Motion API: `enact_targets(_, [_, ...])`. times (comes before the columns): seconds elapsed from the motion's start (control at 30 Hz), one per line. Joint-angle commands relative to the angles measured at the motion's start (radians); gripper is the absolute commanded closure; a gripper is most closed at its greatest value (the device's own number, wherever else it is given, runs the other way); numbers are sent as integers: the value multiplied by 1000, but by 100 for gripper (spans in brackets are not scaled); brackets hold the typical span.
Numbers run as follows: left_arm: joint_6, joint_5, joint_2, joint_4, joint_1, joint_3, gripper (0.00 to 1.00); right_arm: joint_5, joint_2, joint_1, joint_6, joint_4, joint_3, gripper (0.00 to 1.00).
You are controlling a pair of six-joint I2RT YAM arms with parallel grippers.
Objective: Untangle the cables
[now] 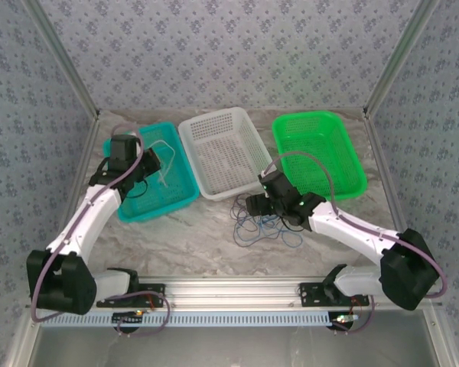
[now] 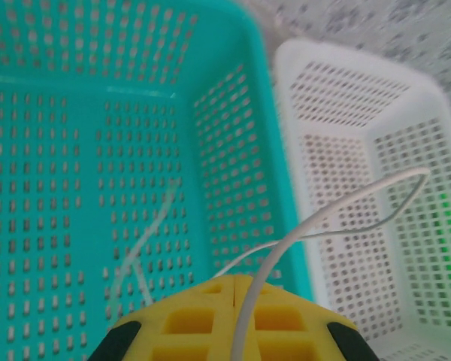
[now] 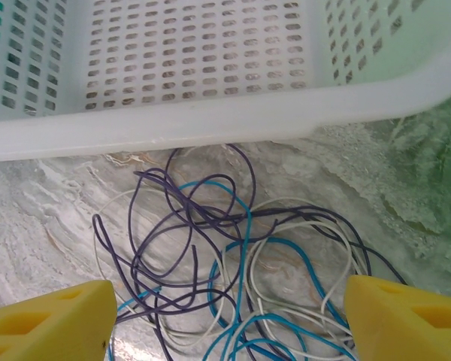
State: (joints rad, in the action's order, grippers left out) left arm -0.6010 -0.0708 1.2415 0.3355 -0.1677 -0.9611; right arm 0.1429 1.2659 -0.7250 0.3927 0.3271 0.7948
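**White cable [image 2: 323, 216] clamped, tangle on bench [image 3: 45, 203]**

Left pincer [image 2: 233, 289] closed tight on white cable over teal basket [image 2: 233, 150]. Right pincer [image 3: 225, 301] spread wide above blue, purple and whitish cables [image 3: 233, 248] heaped mid-bench, just beside white basket's [image 3: 210, 120] near rim.

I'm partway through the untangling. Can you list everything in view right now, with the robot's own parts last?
teal basket: one, teal, left end of the row of baskets
white basket: one, white, middle of the row
green basket: one, green, right end of the row
cable tangle: several strands (exact count unclear), blue, dark purple and whitish, on the table just in front of the white basket
loose cable: one, white, pinched in the left hand over the teal basket
table: one, pale and marbled, under everything
left hand: one, yellow fingers, shut on the loose cable
right hand: one, yellow fingers, open above the cable tangle
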Motion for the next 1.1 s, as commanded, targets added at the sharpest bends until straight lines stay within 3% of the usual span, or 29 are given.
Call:
enact_targets(0.0, [-30, -36, 28, 25, 14, 10, 95, -7, -7, 18, 15, 87, 26, 19])
enact_targets(0.03, [-35, -30, 39, 37, 14, 13, 86, -8, -1, 21, 15, 94, 26, 19])
enact_targets(0.13, [-45, -36, 57, 53, 14, 18, 77, -12, 27, 29, 28, 121, 29, 19])
enact_targets(0.23, [-52, -37, 48, 46, 12, 31, 56, -19, 54, 40, 44, 136, 35, 20])
enact_targets(0.4, [-41, -23, 16, 50, 0, 36, 44, -63, 78, 50, 64, 105, 36, 22])
enact_targets(0.53, [4, 20, -36, 18, -72, 43, 35, -129, 106, 48, 66, 49, 39, 24])
enact_targets(0.8, [36, 38, -76, -54, -164, 72, 30, -136, 150, 48, 66, -8, 34, 30])
enact_targets(1.0, [56, 37, -77, -73, -196, 71, 30, -161, 216, 56, 52, -103, 38, 44])
enact_targets(1.07, [59, 38, -83, -70, -196, 66, 29, -173, 230, 53, 43, -112, 43, 53])
